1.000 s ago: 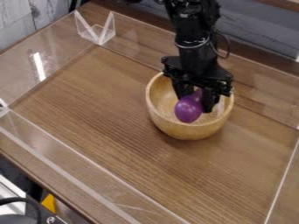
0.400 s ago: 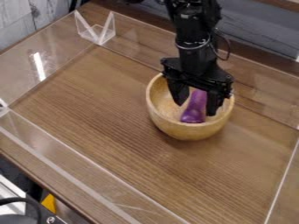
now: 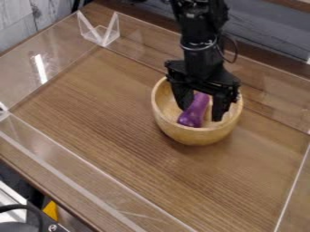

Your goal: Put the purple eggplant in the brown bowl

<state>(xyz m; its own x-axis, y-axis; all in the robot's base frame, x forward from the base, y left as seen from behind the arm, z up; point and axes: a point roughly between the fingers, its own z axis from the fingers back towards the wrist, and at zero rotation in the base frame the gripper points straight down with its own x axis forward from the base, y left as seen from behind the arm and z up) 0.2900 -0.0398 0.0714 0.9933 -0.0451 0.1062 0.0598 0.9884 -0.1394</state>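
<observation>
The purple eggplant [image 3: 195, 110] lies inside the brown bowl [image 3: 182, 130], leaning along the bowl's inner floor. My gripper [image 3: 200, 108] hangs straight down into the bowl, open, with one black finger on each side of the eggplant and a gap showing between the fingers and the toy. The bowl stands on the wooden table right of centre.
Clear acrylic walls [image 3: 49, 63] fence the wooden tabletop [image 3: 97, 127] on the left, back and front. A small clear stand [image 3: 100, 30] sits at the back left corner. The black arm [image 3: 197, 32] rises from the bowl toward the back.
The fingers have spread apart and let go of the eggplant, which has dropped from upright in the grip to lying slanted in the bowl. The arm has stayed in place.
</observation>
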